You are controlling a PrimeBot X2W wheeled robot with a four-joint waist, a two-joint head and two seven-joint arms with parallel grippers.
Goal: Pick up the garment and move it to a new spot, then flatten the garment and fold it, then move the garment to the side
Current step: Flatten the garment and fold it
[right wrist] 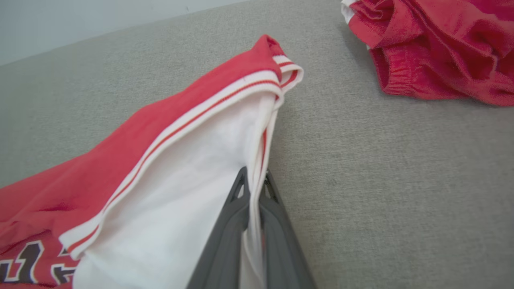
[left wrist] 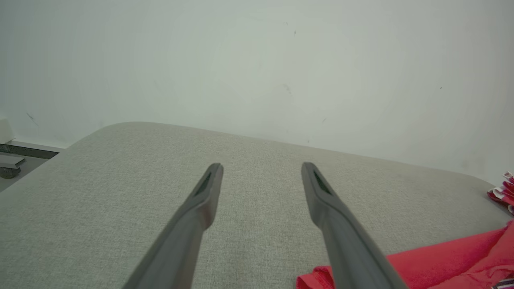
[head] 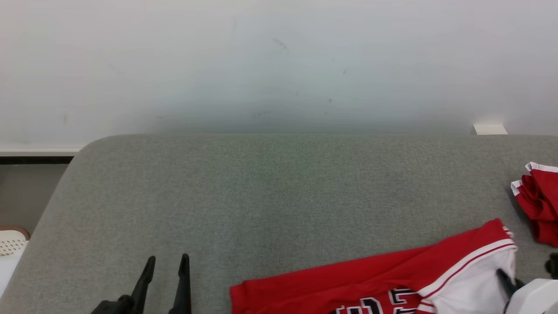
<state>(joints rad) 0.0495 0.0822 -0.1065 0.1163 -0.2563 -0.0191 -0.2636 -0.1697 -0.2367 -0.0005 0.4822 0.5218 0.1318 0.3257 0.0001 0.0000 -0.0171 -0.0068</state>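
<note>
The garment [head: 383,274] is a red jersey with white-and-red striped trim, a white inner side and dark lettering, lying at the near right of the grey cushioned surface. My right gripper [right wrist: 253,178] is shut on the garment's [right wrist: 168,152] white trimmed edge, the cloth pinched between both fingers; in the head view only one of its fingers [head: 505,281] pokes out beside the white fabric. My left gripper [head: 166,264] hovers open over bare surface to the left of the garment's hem. In the left wrist view its fingers [left wrist: 204,192] stand wide apart, the red hem [left wrist: 433,261] at lower right.
A second crumpled red piece of clothing [head: 538,205] lies at the far right edge, also seen as a red heap [right wrist: 437,48] in the right wrist view. The grey surface [head: 261,196] backs onto a white wall. A white perforated basket [head: 11,244] sits off its left corner.
</note>
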